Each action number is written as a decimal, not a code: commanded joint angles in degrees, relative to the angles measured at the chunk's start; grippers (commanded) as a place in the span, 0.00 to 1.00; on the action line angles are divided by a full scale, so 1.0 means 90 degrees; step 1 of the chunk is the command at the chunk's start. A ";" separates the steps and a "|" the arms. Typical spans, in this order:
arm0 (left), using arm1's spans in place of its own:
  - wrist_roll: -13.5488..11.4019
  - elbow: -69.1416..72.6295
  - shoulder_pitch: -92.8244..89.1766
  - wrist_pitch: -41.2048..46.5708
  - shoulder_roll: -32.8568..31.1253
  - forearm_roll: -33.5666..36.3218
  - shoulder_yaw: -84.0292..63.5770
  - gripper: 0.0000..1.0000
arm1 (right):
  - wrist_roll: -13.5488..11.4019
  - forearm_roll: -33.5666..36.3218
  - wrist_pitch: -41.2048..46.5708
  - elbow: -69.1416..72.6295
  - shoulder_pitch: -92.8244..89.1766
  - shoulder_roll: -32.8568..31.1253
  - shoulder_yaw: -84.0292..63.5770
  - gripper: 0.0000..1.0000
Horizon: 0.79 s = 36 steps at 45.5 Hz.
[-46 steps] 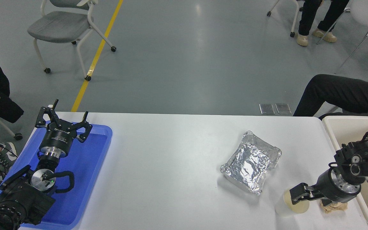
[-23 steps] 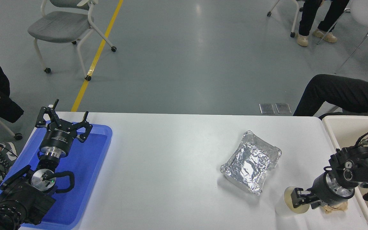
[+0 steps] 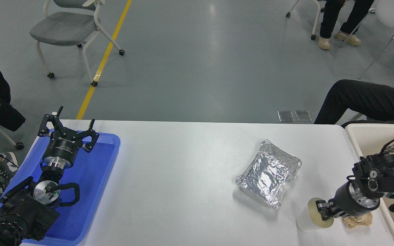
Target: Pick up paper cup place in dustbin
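1. The paper cup point(image 3: 311, 216) stands at the white table's point(image 3: 183, 177) near edge, tilted, its cream inside facing right. It sits just nearer than the foil container point(image 3: 269, 172), the landmark here.
2. The right gripper point(image 3: 324, 211) is clenched on the paper cup's rim, one finger inside the mouth. Half a second ago the cup was already tilted and its mouth faced right; now it leans about the same way.
3. A crumpled brown paper wad point(image 3: 357, 220) lies right of the cup, under the right wrist.
4. Right of the foil container, the cream dustbin point(image 3: 354, 136) stands at the table's end.
5. Far left of the foil container, the left gripper point(image 3: 67, 128) hangs released, fingers spread, over the blue tray point(image 3: 94, 177), unchanged. White lettering on its body is too small to read.
6. Beyond the table, a dark trouser leg point(image 3: 364, 99) and a grey chair point(image 3: 67, 27).
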 commanded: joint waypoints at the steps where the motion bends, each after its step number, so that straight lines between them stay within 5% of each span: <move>1: 0.0000 -0.0009 0.0000 0.0000 0.0000 0.0000 0.0002 1.00 | 0.0001 0.0047 0.0028 0.0024 0.0107 -0.0011 -0.0010 0.00; 23: 0.0000 -0.0009 -0.0010 0.0000 -0.0010 0.0000 0.0002 1.00 | 0.0001 0.0642 0.0633 0.1440 0.2957 -0.0411 -0.1639 0.00; 36: 0.0000 -0.0009 -0.0010 0.0000 -0.0010 0.0010 -0.0008 1.00 | 0.0001 0.1404 0.1200 0.2407 0.5751 0.0135 -0.3144 0.00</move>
